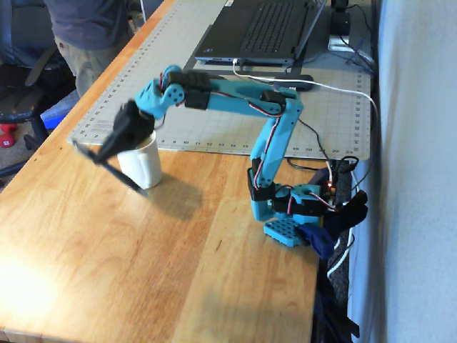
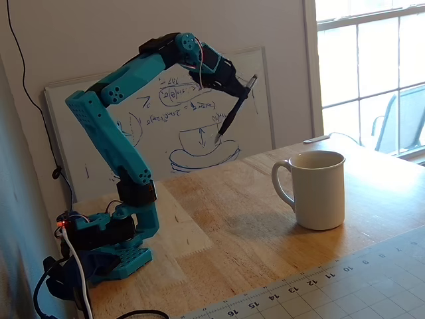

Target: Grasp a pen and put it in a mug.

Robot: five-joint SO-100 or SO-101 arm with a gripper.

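Pen (image 2: 234, 111) is clamped between the claw's fingers and carried in the air, clear of the table (image 1: 107, 271). In a fixed view it hangs steeply tilted, tip pointing down toward 7 o'clock, seen against the whiteboard (image 2: 159, 126) behind the arm. In the other fixed view the pen (image 1: 114, 168) appears as a blurred dark bar running from 10 o'clock to 4 o'clock across the front of the mug (image 1: 141, 161); whether it is actually above the mug or beside it cannot be told from that angle.

Claw (image 2: 240, 92) is closed on the pen's upper part, near the clip end. In the other fixed view the claw (image 1: 118, 139) sits at about 10 o'clock from the mug rim.

Mug (image 2: 312, 189) stands upright on the wooden table, handle at 9 o'clock in the whiteboard view. Pen is well apart from it there, up at roughly 10 o'clock.

Arm (image 1: 275, 121) is blue, base at the table edge. Cutting mat (image 1: 214, 121) lies at 12 o'clock from the mug in the other fixed view; a laptop (image 1: 257, 28) rests on its far side. A person (image 1: 89, 28) stands at the table's far corner.
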